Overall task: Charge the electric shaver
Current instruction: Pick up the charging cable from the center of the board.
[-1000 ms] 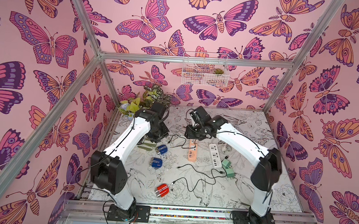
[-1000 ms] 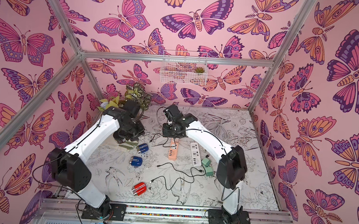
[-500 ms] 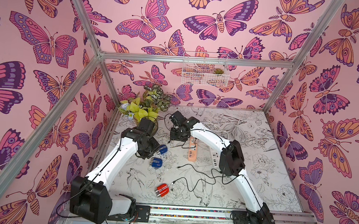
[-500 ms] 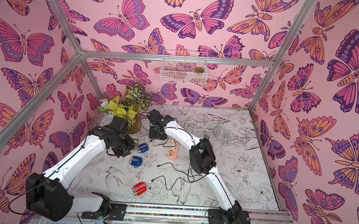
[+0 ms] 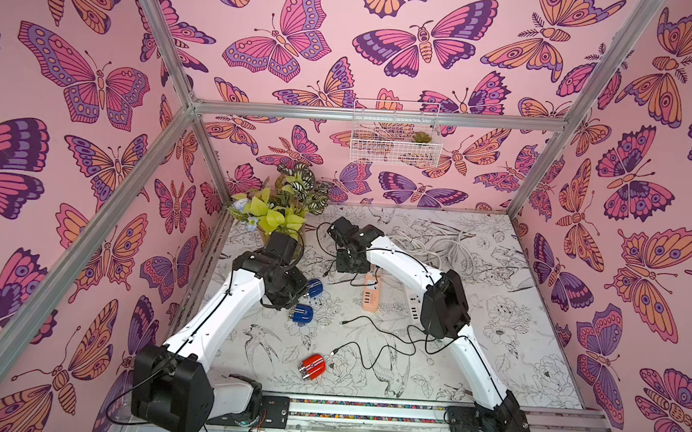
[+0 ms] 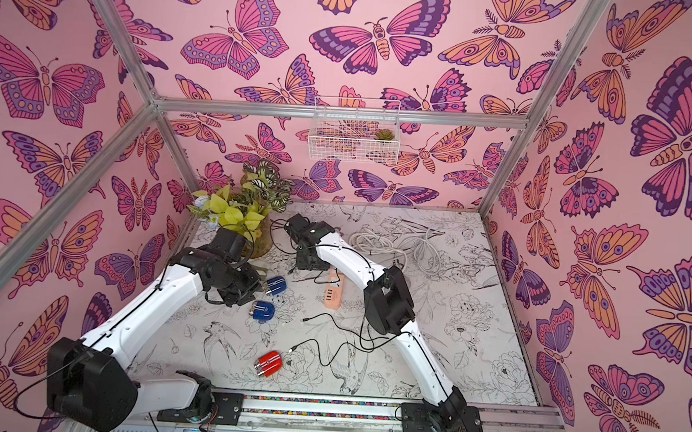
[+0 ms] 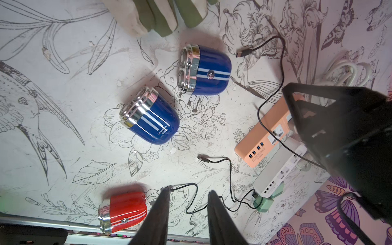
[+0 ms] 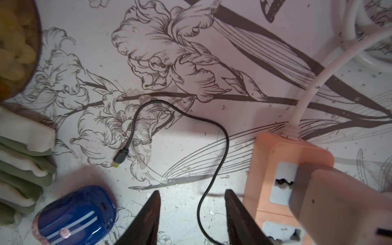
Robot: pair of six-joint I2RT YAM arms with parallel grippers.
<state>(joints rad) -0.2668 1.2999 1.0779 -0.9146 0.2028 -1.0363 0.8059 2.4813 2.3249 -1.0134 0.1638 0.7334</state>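
The left gripper [image 7: 188,191] is held spread and empty near a blue shaver [image 7: 206,71]. The right gripper [image 8: 192,192] is likewise spread and empty, with a black cable [image 8: 122,157] seen below it, beside the orange strip [image 8: 273,152]

Your left arm [image 5: 225,304] and right arm [image 5: 399,266] reach toward the back; left claw [image 7: 188,191] and right claw [image 8: 193,192] point down, fingers apart, gripping nothing.

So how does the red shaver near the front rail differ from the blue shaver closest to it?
The glossy red rounded electric shaver lies alone by the front rail; the glossy blue rounded electric shaver lies farther back, beside a second blue shaver. The red one shows its small round button, the blue one its brand lettering instead. Both lie on their sides, with chrome heads and white stripes.
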